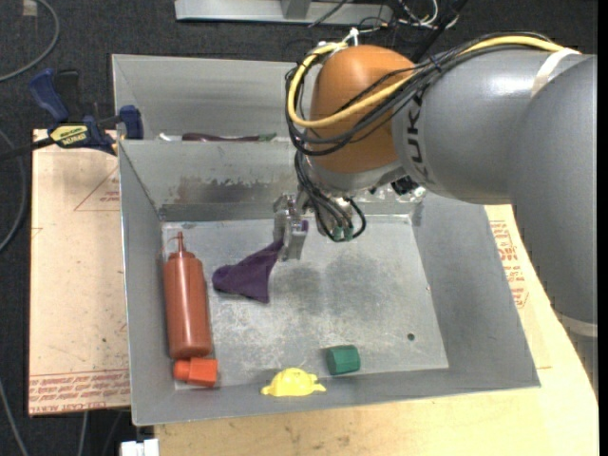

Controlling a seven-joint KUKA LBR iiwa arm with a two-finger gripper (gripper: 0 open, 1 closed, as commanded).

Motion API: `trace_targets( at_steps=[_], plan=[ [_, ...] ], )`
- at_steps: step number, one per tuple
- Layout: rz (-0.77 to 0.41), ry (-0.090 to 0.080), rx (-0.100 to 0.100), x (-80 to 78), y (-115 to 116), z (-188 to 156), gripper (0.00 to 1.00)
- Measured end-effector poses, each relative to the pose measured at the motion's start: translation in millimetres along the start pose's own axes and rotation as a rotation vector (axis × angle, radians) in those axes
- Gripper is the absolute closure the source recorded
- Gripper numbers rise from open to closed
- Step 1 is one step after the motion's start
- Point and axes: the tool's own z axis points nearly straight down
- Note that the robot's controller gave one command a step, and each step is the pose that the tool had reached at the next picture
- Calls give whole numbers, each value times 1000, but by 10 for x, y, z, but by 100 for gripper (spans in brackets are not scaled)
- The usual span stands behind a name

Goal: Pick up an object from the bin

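My gripper (pixel 291 239) hangs in the middle of the bin, toward the back. Its fingers are shut on the upper corner of a purple cloth (pixel 245 276). The cloth's corner is drawn up to the fingertips, while the rest of it trails down to the left and lies crumpled on the bin floor.
A tall orange-red squeeze bottle (pixel 185 302) lies along the left wall, with a small orange block (pixel 197 371) at its near end. A yellow crumpled thing (pixel 293 383) and a green block (pixel 342 359) sit near the front wall. The arm and its cables reach in from the right.
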Motion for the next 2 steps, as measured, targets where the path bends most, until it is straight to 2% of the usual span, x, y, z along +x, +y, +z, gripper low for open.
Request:
trace_targets(
  at_steps=[1, 2],
  plan=[
    [-22, 1, 0, -8, -24, -275, 100],
    [-69, 1, 0, 12, -106, -832, 100]
  ],
)
